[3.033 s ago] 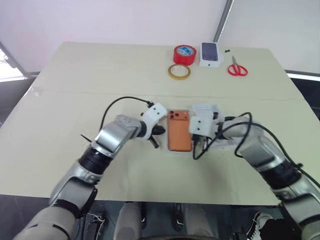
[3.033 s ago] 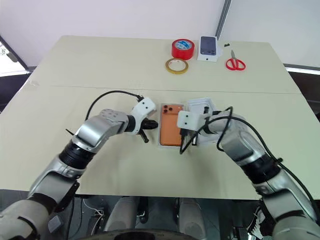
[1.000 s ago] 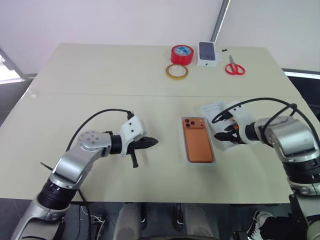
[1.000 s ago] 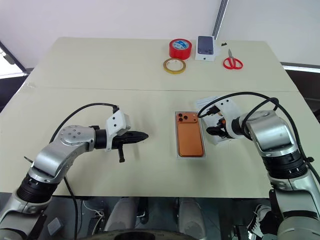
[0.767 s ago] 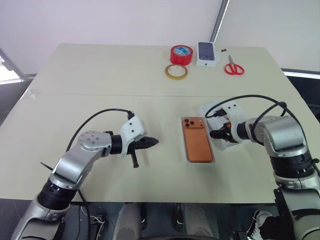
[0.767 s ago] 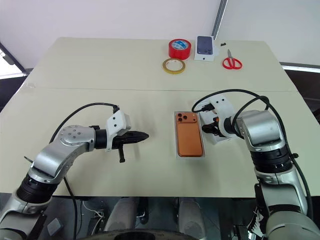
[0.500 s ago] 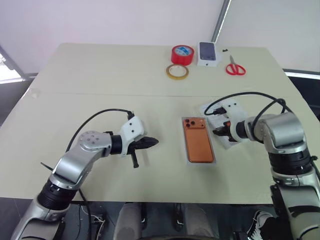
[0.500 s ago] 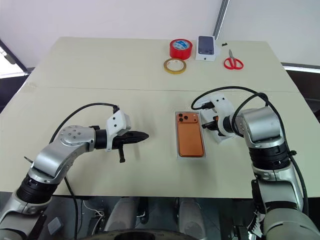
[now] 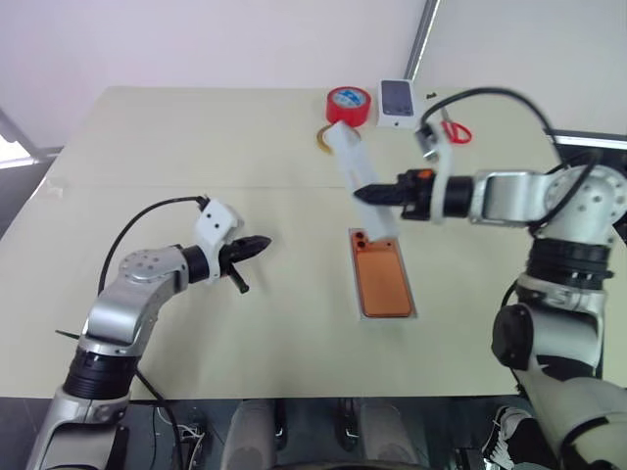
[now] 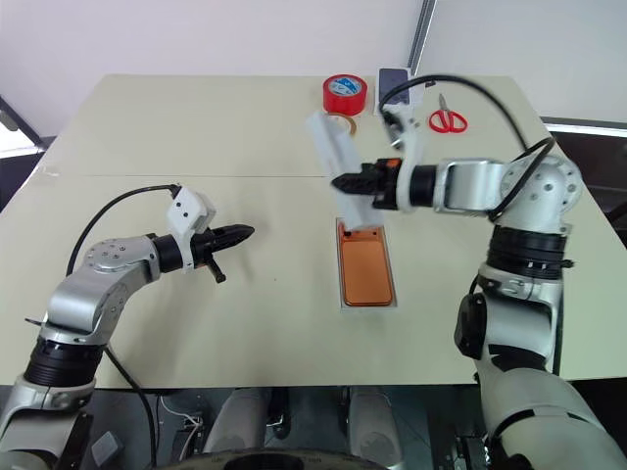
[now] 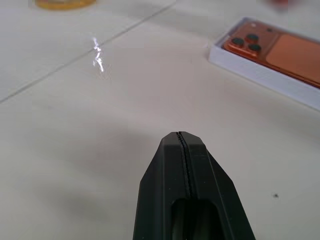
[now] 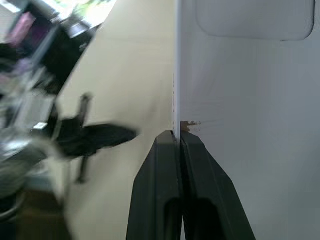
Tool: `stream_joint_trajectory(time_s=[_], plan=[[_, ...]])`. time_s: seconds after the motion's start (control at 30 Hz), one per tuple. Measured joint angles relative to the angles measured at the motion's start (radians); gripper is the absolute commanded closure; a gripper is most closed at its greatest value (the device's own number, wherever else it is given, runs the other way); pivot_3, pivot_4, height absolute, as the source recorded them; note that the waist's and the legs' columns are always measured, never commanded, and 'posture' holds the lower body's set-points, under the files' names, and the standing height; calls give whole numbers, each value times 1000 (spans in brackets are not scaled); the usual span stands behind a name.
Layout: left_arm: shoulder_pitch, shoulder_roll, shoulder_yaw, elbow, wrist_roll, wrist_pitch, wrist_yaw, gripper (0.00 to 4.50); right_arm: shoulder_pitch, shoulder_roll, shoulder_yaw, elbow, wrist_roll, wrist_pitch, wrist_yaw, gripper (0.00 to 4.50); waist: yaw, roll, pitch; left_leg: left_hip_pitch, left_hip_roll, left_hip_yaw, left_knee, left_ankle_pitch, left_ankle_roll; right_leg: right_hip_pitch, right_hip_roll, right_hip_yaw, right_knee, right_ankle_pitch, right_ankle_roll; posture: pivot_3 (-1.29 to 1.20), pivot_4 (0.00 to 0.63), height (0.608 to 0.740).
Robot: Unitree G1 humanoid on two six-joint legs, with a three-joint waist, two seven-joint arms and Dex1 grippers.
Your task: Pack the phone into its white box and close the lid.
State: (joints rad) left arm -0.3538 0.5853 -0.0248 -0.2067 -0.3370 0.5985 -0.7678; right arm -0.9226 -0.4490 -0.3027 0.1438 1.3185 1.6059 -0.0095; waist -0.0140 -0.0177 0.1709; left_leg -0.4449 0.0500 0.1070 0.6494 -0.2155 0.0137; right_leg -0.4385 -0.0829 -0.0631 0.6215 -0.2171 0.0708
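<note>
White lid (image 9: 351, 164) is pinched by its edge in the right pincer (image 9: 364, 193), up above center frame. Orange phone (image 9: 380, 284) sits in the white box (image 9: 356, 295) below. Left pincer (image 9: 261, 241) is pressed together, empty.

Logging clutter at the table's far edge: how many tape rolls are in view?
2. A red tape roll stands at the far edge beside the small white carton. A yellow tape ring lies flat just in front of it, partly hidden behind the raised lid.

Lab-like test setup: bare beige table (image 9: 147, 147), plain white walls, tape rolls (image 9: 348, 103), scissors (image 10: 450, 119) at far edge.
</note>
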Motion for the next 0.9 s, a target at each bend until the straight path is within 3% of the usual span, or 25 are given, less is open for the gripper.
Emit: stream_joint_trajectory(time_s=[0.07,0.13,0.3,0.4,0.53,0.63,0.8,0.9], plan=[[-9,-2,1,13,2,-8,3,4500,85,12,67,-41,328,-118,-274,4443,3,-2,-1,2,0,-1,0,0,0,3,0,-1,-1,0,0,0,150,740],[-22,-11,-1,31,3,-19,4,4500,220,126,120,-141,538,-281,-517,4443,0,-2,-1,2,0,-1,0,0,0,3,0,0,-2,0,1,0,150,740],[-58,-50,-57,37,13,-37,-1,4500,516,535,195,-443,619,-631,-1094,4443,-3,-1,-1,-1,1,-1,1,0,0,-1,0,1,2,0,2,0,150,740],[-74,-77,-104,44,33,-39,-2,4500,540,555,213,-544,633,-704,-1236,4443,4,-1,-1,1,0,-2,1,0,-1,2,1,1,-2,-2,-3,0,150,740],[-103,-123,-155,62,49,-40,-1,4500,560,428,209,-548,651,-676,-1210,3102,2,-1,-2,1,-1,-1,1,0,0,4,-1,1,-5,-2,-3,0,150,740],[-131,-156,-179,77,57,-40,0,4500,512,281,181,-484,650,-608,-1095,1524,0,0,-2,1,-1,-1,1,0,0,4,0,2,-5,-2,-3,0,150,740],[-159,-213,-234,92,68,-36,-6,4500,308,-102,161,-266,645,-423,-810,1524,2,2,0,0,-1,-1,0,0,0,2,1,2,-4,-2,-3,0,150,740],[-176,-251,-242,99,67,-25,-6,4500,220,-275,183,-194,608,-351,-669,1524,3,2,0,0,0,-1,-1,0,0,1,2,2,-4,-2,-3,0,150,740]])
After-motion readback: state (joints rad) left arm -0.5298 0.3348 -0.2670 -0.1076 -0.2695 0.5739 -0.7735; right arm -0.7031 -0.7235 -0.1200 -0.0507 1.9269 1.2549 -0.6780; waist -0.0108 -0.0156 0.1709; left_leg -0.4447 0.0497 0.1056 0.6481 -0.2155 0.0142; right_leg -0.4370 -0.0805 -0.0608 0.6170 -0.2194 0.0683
